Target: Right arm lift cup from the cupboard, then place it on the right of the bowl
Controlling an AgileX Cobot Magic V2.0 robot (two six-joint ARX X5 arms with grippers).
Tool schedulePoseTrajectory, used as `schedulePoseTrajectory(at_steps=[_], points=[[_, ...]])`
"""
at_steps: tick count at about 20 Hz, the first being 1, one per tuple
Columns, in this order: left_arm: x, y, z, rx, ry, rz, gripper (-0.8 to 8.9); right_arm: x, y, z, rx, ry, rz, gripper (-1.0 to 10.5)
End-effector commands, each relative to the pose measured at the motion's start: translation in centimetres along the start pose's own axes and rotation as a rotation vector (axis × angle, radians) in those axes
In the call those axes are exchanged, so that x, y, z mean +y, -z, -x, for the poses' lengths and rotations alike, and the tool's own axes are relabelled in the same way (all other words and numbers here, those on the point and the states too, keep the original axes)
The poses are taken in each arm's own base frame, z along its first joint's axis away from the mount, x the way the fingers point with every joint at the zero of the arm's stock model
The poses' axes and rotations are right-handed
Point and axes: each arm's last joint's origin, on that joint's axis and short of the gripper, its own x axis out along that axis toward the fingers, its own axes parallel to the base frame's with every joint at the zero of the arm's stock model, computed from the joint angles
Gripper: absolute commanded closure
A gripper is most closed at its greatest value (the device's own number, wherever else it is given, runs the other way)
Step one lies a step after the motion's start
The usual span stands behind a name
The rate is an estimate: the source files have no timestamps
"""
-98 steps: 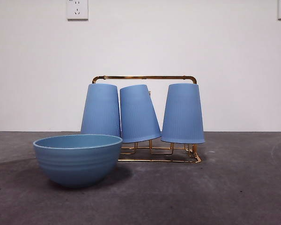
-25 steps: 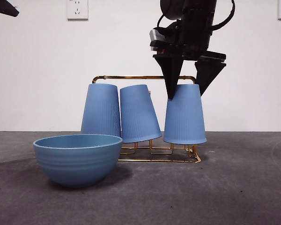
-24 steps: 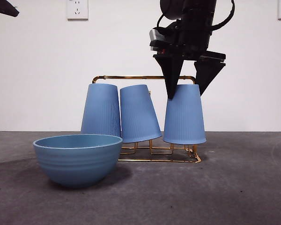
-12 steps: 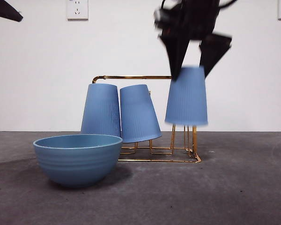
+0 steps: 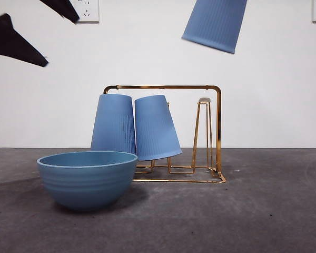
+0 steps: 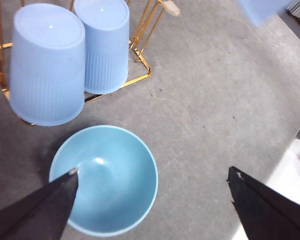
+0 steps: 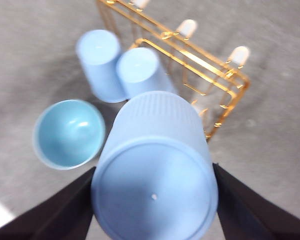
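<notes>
We see the right end effector [image 7: 154,200] clamped on the tall light-blue ribbed cup [image 7: 155,175], one black jaw on each side of it, and the cup hangs mouth down and tilted, high in the air. Below this end effector stands the low gold wire cupboard [image 5: 217,132] with its tall frame handle, and the peg [image 5: 204,101] on its near end is bare. Two more light-blue ribbed cups [image 5: 114,124] rest upside down on the other pegs. The wide round light-blue bowl [image 5: 87,178] sits on the grey surface [image 5: 263,211], just beside the cupboard and well under the lifted cup. The left end effector [image 6: 152,177] hovers above the bowl with its jaws spread wide apart, holding nothing.
</notes>
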Motion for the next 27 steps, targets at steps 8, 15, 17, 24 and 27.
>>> schedulePoseTrajectory(at_steps=[8,15,17,24,27], points=[[1.8,-1.0,-4.3,0.059,0.116,0.082,3.44,-1.0,9.3,-5.0,-0.199,-0.221,-0.035,7.3],[3.4,-1.0,-7.6,0.096,0.249,0.164,3.47,-2.6,12.4,-10.1,-0.317,-0.443,-0.176,7.3],[3.8,-1.1,-8.6,0.098,0.338,0.205,3.48,-3.2,13.0,-10.8,-0.355,-0.488,-0.224,7.3],[5.1,-1.6,-10.9,0.109,0.612,0.321,3.48,-4.7,13.0,-14.2,-0.317,-0.673,-0.301,7.3],[5.5,-1.8,-11.3,0.111,0.682,0.344,3.5,-5.1,12.8,-16.2,-0.287,-0.75,-0.332,7.3]])
